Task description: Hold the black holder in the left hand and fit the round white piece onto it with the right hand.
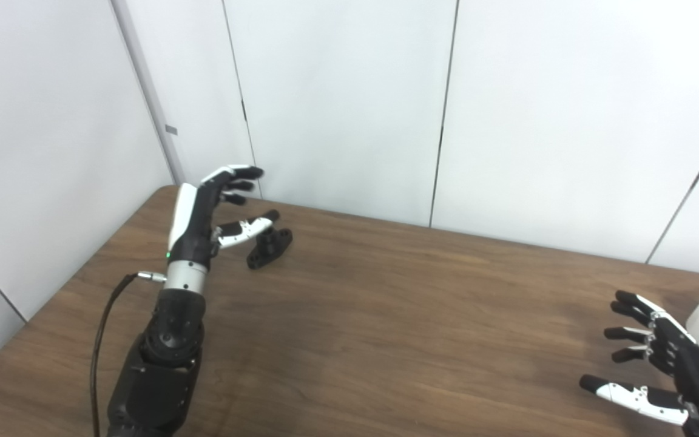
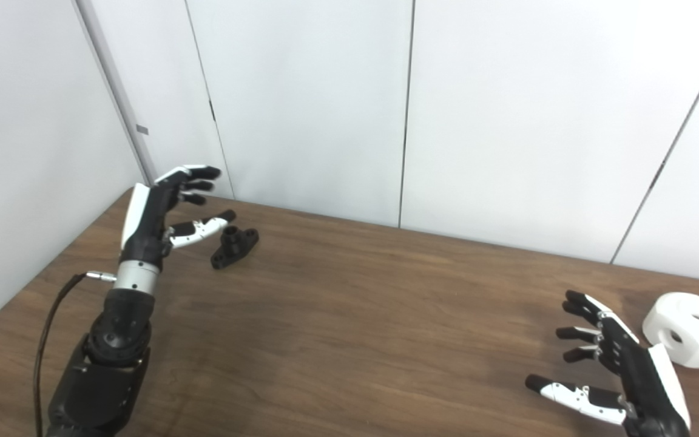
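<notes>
Two hands are seen over the brown worktop [image 2: 349, 315], both with fingers spread and nothing held. At upper left, the left hand [image 2: 164, 212] is poised beside the black holder [image 2: 234, 246], its thumb apparently just short of it, though contact cannot be ruled out. At lower right, the right hand [image 2: 616, 373] lies near the round white piece [image 2: 689, 328], untouched. The holder should be gripped firmly around its base, so that its stem is left clear for the white piece.
</notes>
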Robot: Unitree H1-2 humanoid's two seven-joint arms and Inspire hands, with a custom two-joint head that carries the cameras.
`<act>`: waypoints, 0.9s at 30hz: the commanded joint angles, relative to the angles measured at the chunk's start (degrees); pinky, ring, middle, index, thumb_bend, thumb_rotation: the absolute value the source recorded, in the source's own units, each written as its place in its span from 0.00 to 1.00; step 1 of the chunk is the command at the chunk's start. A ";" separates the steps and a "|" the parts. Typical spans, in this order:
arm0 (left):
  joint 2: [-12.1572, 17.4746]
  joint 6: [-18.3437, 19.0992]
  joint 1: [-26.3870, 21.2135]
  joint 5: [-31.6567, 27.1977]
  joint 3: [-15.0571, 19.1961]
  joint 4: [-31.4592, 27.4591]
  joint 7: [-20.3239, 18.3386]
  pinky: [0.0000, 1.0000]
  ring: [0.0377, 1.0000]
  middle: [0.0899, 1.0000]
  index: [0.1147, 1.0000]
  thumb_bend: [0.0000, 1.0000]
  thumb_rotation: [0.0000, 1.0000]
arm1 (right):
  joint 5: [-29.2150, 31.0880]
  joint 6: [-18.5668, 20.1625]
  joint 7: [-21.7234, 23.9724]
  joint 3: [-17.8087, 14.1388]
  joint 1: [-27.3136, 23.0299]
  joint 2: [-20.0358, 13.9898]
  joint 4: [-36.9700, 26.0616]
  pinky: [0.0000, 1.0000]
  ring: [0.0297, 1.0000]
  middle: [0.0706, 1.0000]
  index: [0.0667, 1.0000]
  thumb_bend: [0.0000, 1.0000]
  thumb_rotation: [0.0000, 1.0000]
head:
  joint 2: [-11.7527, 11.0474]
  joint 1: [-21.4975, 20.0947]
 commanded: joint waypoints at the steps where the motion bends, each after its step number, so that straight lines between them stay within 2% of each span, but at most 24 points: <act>1: 0.46 -2.79 -2.59 1.62 0.57 -0.08 3.68 0.60 0.71 0.74 0.67 0.75 0.03 | 0.48 -0.46 -0.74 -0.82 -1.26 -0.36 -2.75 0.53 0.68 0.81 0.82 0.67 0.00 | 0.20 0.01; 3: 0.42 -2.32 -2.95 5.60 0.18 1.25 7.34 0.61 0.72 0.75 0.67 0.78 0.08 | 0.59 -0.28 -0.65 -0.88 -1.22 -0.40 -2.94 0.54 0.68 0.82 0.82 0.66 0.00 | 0.24 -0.16; 5: 0.68 -0.06 -3.19 10.10 -0.62 2.13 9.96 0.67 0.78 0.79 0.68 0.81 0.15 | 0.60 -0.30 -0.54 -0.94 -1.19 -0.58 -3.09 0.53 0.68 0.82 0.82 0.66 0.00 | 0.24 -0.18; 7: 1.10 4.38 -3.15 13.05 -1.58 1.67 9.38 0.74 0.87 0.87 0.72 0.84 0.21 | 0.38 -0.33 -0.53 -0.95 -1.11 -0.76 -3.32 0.52 0.66 0.81 0.82 0.65 0.00 | 0.20 -0.21; 9: 1.09 9.80 -3.05 13.93 -2.22 0.47 7.03 0.80 0.94 0.94 0.76 0.87 0.24 | 0.54 -0.44 -0.57 -1.09 -1.06 -0.78 -3.39 0.51 0.66 0.81 0.82 0.65 0.00 | 0.25 -0.40; 11: 1.39 13.20 -3.07 14.31 -3.03 0.37 5.60 0.89 0.99 0.97 0.79 0.95 0.26 | 0.66 -0.70 -0.59 -1.20 -1.04 -0.85 -3.31 0.51 0.66 0.81 0.81 0.66 0.00 | 0.34 -0.50; 15: 2.16 18.89 -3.39 17.18 -5.42 1.75 4.32 0.99 1.00 1.00 0.81 1.00 0.38 | 0.11 -0.54 -0.53 -1.19 -1.01 -1.08 -3.70 0.50 0.65 0.80 0.81 0.66 0.00 | 0.46 -0.47; 17: 2.32 21.57 -3.50 18.24 -6.62 2.15 3.83 0.97 1.00 1.00 0.82 1.00 0.41 | 0.04 -0.33 -0.51 -1.25 -0.97 -1.11 -3.95 0.50 0.65 0.80 0.81 0.66 0.00 | 0.51 -0.55; 20: 2.46 22.72 -3.85 18.15 -7.57 3.99 4.18 0.94 1.00 1.00 0.83 1.00 0.42 | 0.14 0.09 -0.34 -1.31 -0.90 -1.14 -4.35 0.50 0.65 0.80 0.81 0.66 0.00 | 0.65 -0.69; 23: 2.59 22.09 -4.33 18.26 -8.27 7.11 5.95 0.99 1.00 1.00 0.83 1.00 0.43 | 0.30 0.93 -0.17 -1.34 -0.80 -1.08 -5.23 0.52 0.66 0.80 0.81 0.66 0.00 | 0.72 -0.97; 27: 3.00 23.11 -5.14 20.29 -9.78 10.80 8.31 1.00 1.00 1.00 0.83 1.00 0.46 | 0.83 0.97 -0.01 -1.47 -0.70 -1.22 -5.58 0.52 0.65 0.80 0.81 0.66 0.00 | 0.82 -1.10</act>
